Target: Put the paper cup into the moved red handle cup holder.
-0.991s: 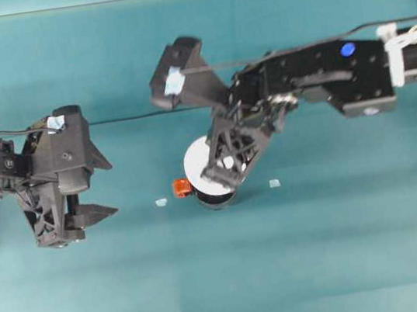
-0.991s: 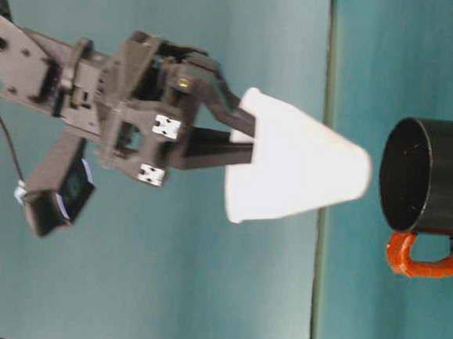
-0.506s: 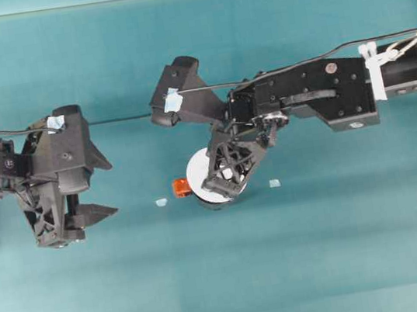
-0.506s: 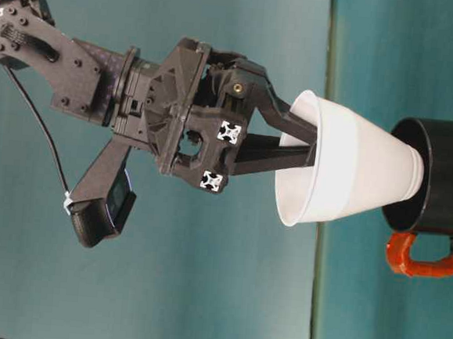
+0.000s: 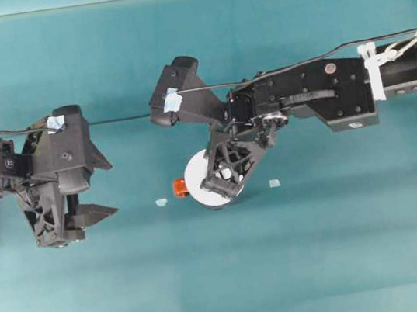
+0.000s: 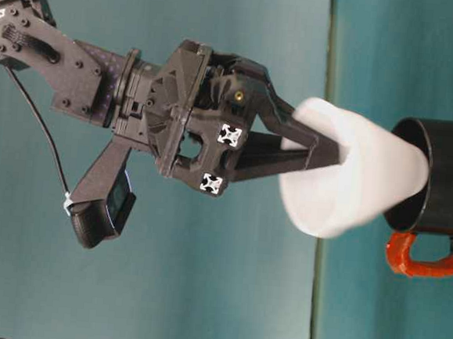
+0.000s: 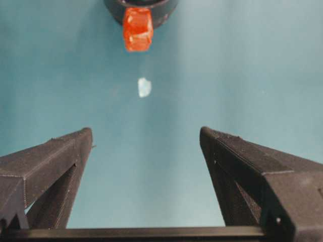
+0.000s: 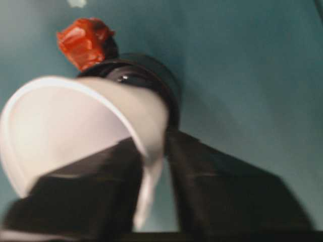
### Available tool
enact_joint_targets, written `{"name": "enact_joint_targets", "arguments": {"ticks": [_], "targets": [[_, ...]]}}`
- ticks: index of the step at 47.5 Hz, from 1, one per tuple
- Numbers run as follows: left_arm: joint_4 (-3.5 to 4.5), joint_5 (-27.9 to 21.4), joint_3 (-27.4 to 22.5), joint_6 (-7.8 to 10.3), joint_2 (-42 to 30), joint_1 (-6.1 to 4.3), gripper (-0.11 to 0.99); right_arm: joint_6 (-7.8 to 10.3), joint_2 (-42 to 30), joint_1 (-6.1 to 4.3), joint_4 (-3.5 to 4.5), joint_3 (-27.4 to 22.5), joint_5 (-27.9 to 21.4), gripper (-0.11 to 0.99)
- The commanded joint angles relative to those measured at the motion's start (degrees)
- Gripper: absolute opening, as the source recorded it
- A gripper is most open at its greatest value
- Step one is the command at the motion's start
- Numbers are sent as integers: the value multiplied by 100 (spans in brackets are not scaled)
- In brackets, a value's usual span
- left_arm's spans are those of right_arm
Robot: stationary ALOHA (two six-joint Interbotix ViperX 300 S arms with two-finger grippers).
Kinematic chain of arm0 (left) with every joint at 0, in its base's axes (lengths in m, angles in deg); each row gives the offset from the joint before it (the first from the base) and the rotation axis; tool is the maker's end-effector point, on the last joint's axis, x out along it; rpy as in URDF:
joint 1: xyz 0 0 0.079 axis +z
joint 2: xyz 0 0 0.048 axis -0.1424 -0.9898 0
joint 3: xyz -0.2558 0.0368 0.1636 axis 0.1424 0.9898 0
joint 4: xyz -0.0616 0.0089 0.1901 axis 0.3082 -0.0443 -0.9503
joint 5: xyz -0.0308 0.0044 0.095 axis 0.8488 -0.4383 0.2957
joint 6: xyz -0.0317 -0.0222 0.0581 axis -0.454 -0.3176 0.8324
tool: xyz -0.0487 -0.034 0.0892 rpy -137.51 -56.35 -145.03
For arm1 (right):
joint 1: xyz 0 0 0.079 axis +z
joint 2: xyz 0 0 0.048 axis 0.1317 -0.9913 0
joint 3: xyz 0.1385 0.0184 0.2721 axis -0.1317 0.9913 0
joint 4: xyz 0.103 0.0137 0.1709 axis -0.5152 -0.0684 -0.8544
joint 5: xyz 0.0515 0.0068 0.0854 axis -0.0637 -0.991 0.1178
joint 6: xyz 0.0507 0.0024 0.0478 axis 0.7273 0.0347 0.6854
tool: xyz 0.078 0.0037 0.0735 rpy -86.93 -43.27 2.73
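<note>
My right pincer is pinching the paper cup by its wall near the rim: one finger lies inside the cup, the other presses on the outside, as the right wrist view shows. The cup is tilted, not upright. In the table-level view its narrow base end has entered the mouth of the red handle cup holder, while the wide rim stays outside and leans off to one side. The cup is not seated; how far the base reaches inside I cannot tell.

The holder stands upright on the counter directly beyond my right fingertips, under the cup. Its red-orange handle points away from my right pincer, towards my left one. In the right wrist view the handle shows just past the cup's far rim, with the holder's black rim touching the cup wall.

My left pincer is spread wide and holds nothing. It hovers well apart from the holder. In the left wrist view the handle sits straight ahead of the gap between my spread fingers, with a small pale scrap on the counter between pincer and handle. A second pale scrap lies on the counter just beside my right pincer, on the side away from the handle.
</note>
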State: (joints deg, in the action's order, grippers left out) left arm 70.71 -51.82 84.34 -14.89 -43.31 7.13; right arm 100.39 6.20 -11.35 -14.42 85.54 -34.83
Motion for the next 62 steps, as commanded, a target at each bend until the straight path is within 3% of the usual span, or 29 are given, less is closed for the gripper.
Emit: {"name": "enact_joint_targets", "arguments": {"ticks": [1,11,13,55,62], "targets": [[-9,18,-97,-9,35,0,96,-62,79,0,18,-44,26,10],[-9,18,-105,-18,44,-9,96,-62,79,0,18,-35,26,55],[-9,18,-105,-18,35,-9,96,-62,79,0,18,-35,26,58],[-9,9,-105,-26,53,-9,96,-79,290,18,18,-62,-105,59],[-9,9,-97,-88,70,-9,96,-79,642,18,88,0,-123,59]]}}
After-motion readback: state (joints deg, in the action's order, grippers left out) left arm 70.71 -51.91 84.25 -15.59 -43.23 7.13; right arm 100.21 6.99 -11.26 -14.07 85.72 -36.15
